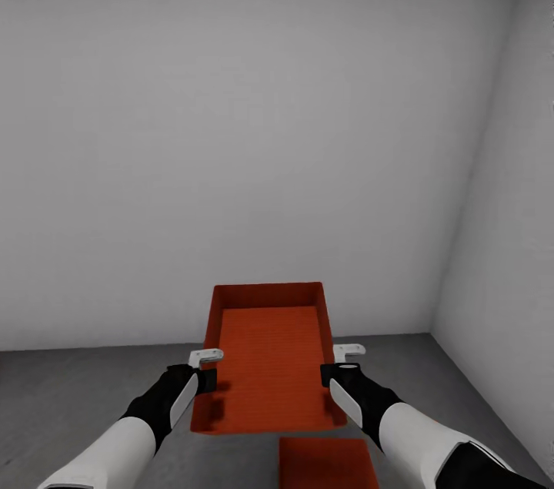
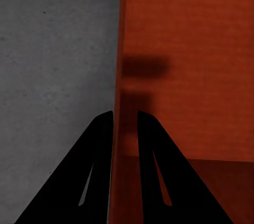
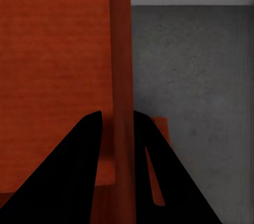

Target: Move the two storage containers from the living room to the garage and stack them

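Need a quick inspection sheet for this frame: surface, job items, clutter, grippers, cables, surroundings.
Surface: dark grey concrete floor, mottled.
Job's things: held bin, orange-red, open top, empty, carried between both arms; second bin below and nearer the robot, partly cut off by the head view's edge. The two do not touch.
Clutter: nothing seen.
Grippers: left gripper shut on the held bin's wall, one finger each side; right gripper likewise on the opposite wall.
Cables: nothing seen.
Surroundings: plain grey-white walls, corner ahead on the right.
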